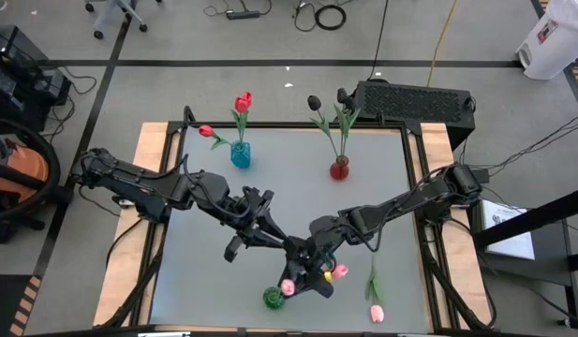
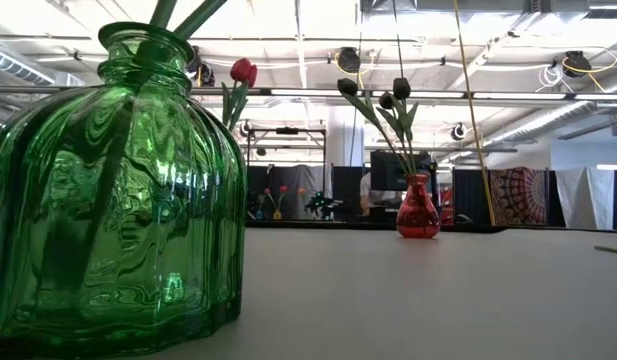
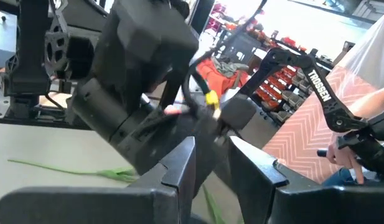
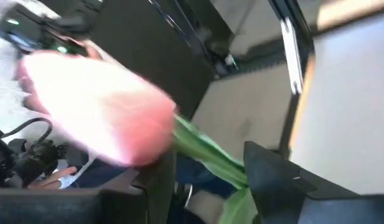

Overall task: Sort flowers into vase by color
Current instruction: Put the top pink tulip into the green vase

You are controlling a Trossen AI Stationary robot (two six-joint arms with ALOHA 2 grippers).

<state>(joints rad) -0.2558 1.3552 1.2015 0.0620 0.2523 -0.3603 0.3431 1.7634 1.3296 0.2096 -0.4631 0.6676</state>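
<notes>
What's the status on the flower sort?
Right tool holds a pink tulip near the green vase. Left tool close alongside, crowding it. Another pink tulip lies on the table.

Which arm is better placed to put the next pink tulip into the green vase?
The right arm: its claw is beside the green vase with a pink tulip between its fingers. The left claw is farther back.
</notes>
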